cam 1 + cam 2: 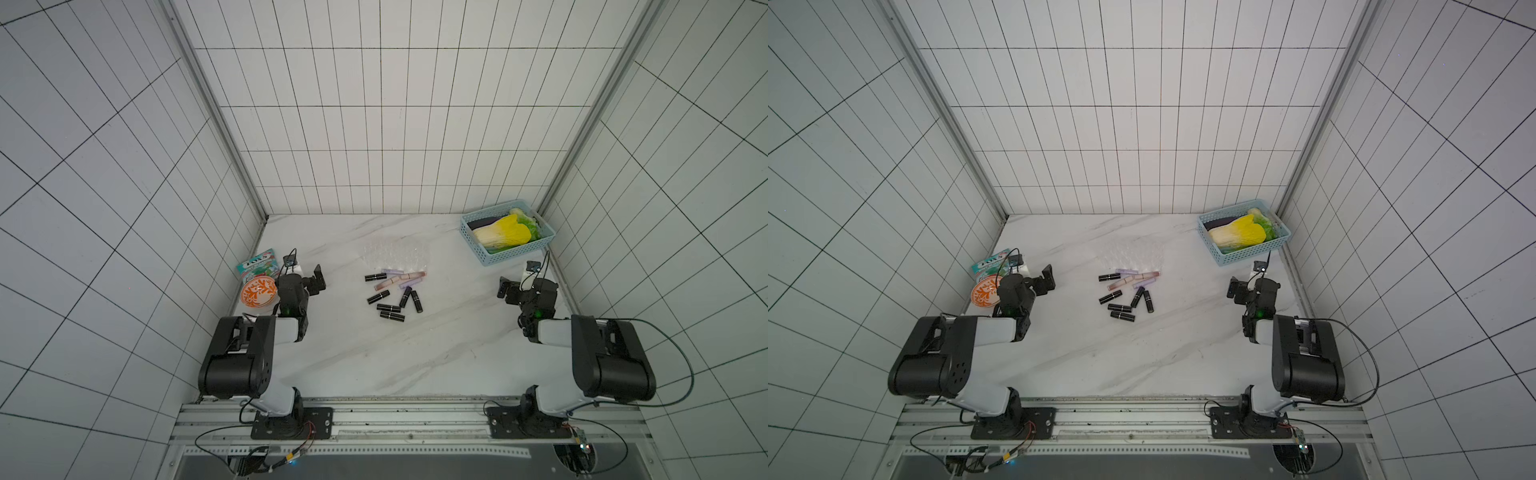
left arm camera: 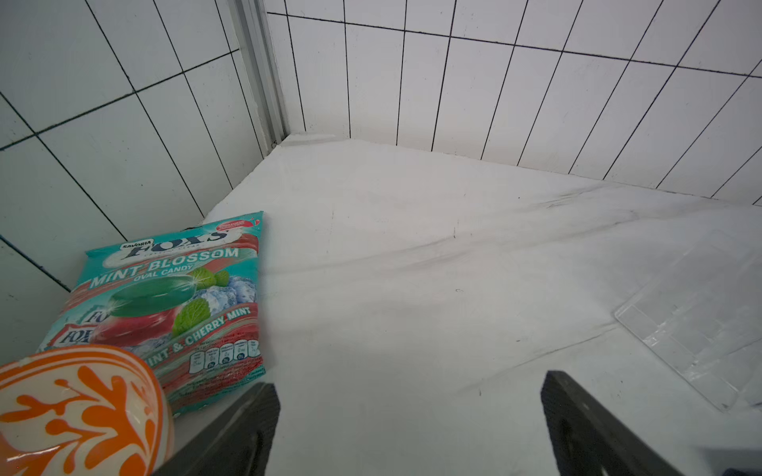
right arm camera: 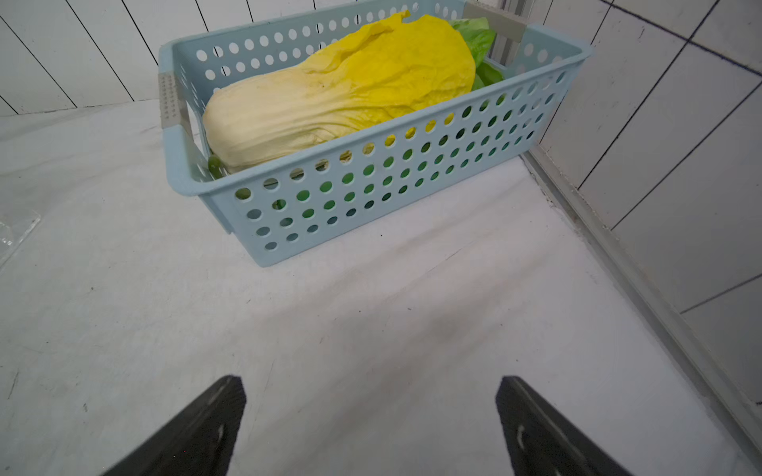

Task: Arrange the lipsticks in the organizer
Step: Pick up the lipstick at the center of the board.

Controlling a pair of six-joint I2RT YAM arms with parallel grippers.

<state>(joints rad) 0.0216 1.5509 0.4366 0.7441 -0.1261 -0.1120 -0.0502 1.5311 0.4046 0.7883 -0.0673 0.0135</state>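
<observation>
Several lipsticks (image 1: 392, 293) (image 1: 1127, 295) lie loose in a cluster mid-table: mostly black tubes, a few pale lilac, two longer pink-clear ones. Just behind them stands the clear plastic organizer (image 1: 395, 253) (image 1: 1130, 253), with no tube in its compartments; the left wrist view shows its near corner (image 2: 697, 321). My left gripper (image 1: 309, 279) (image 1: 1044, 279) (image 2: 410, 383) hovers open at the left, well apart from the tubes. At the right, my right gripper (image 1: 509, 286) (image 1: 1237, 286) (image 3: 371, 381) is open too. Both hold nothing, and bare tabletop shows between their fingers.
A mint candy bag (image 1: 257, 262) (image 2: 173, 296) and an orange patterned bowl (image 1: 258, 293) (image 2: 78, 412) sit beside the left gripper by the left wall. A light blue perforated basket (image 1: 511, 249) (image 3: 371, 198) holding a cabbage (image 3: 342, 90) occupies the back right corner.
</observation>
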